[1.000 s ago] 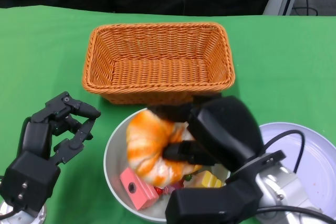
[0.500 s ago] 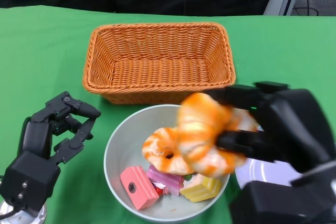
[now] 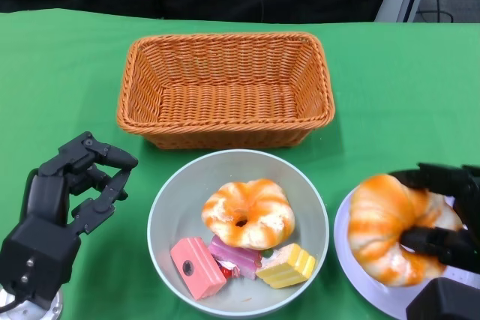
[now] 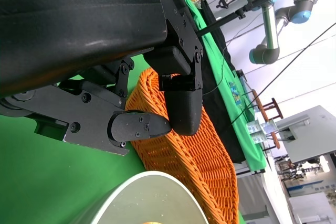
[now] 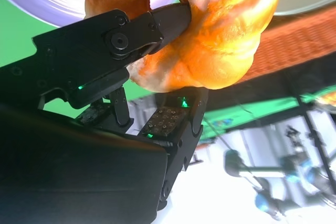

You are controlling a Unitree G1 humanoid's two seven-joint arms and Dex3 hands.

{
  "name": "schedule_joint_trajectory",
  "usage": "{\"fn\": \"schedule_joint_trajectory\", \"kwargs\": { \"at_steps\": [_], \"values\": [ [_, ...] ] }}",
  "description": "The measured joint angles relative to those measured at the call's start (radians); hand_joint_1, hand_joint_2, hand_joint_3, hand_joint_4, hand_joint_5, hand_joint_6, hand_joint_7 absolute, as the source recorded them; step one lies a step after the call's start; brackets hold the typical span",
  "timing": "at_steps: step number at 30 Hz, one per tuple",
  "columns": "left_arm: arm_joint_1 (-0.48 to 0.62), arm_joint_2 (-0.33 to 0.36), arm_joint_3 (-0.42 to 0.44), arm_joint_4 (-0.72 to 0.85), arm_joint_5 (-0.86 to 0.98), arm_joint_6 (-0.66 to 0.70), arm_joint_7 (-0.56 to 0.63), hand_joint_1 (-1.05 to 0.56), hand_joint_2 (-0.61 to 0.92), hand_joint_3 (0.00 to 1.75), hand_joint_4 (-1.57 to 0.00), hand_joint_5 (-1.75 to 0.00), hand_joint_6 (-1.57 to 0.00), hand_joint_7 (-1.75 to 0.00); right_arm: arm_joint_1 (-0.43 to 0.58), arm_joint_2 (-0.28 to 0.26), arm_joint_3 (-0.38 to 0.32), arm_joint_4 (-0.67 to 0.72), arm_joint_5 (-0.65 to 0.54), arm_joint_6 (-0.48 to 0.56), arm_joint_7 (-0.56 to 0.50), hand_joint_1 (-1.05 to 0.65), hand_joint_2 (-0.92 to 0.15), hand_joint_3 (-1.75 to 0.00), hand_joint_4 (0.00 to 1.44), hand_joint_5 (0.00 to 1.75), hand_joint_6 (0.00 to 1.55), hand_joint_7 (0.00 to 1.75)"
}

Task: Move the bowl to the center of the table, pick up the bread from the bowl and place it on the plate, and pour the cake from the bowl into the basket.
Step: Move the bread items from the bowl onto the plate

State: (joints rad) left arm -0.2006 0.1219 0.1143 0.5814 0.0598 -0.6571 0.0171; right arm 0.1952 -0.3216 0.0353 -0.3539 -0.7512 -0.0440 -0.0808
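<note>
Fingers [image 3: 439, 241] of right hand [image 3: 450, 222] hold bread [image 3: 390, 228] over plate [image 3: 352, 279]

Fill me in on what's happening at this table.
The right hand holds an orange-glazed bread ring over the light purple plate; I can't tell whether it touches the plate. A second bread ring and cake pieces lie in the grey bowl. The left hand holds nothing, and the basket is empty.

You can't see all of the plate [image 3: 352, 260]: bread [image 3: 390, 226] covers it, and the edge at 4 o'clock cuts it.
</note>
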Motion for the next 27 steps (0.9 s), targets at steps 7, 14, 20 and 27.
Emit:
{"fn": "schedule_joint_trajectory", "kwargs": {
  "at_steps": [7, 14, 20, 27],
  "values": [
    [-0.002, 0.003, 0.001, 0.011, 0.0, -0.01, 0.0, -0.17, 0.9, 0.38, -0.73, -1.45, -0.72, -1.18, -0.018, -0.009, -0.013, 0.106, -0.019, 0.027, -0.02, -0.14, -0.92, -0.02, 0.72, 1.67, 0.91, 0.81],
    [-0.005, 0.004, 0.002, 0.012, 0.0, -0.016, -0.001, -0.17, 0.9, 0.38, -0.73, -1.45, -0.72, -1.18, -0.077, -0.013, 0.014, 0.273, -0.03, 0.036, -0.046, -0.13, -0.92, -0.02, 0.7, 1.7, 0.88, 0.93],
    [-0.006, 0.006, 0.002, 0.016, -0.001, -0.02, -0.001, -0.18, 0.89, 0.38, -0.73, -1.46, -0.72, -1.18, -0.136, -0.017, 0.035, 0.411, -0.016, 0.009, -0.089, -0.14, -0.92, -0.06, 0.72, 1.64, 1.0, 0.5],
    [-0.006, 0.006, 0.002, 0.015, 0.0, -0.017, -0.001, -0.17, 0.9, 0.38, -0.73, -1.46, -0.72, -1.18, -0.179, -0.021, 0.059, 0.444, 0.046, 0.061, 0.022, -0.25, -0.91, -0.01, 0.81, 0.43, 0.86, 0.04]
  ]
}}
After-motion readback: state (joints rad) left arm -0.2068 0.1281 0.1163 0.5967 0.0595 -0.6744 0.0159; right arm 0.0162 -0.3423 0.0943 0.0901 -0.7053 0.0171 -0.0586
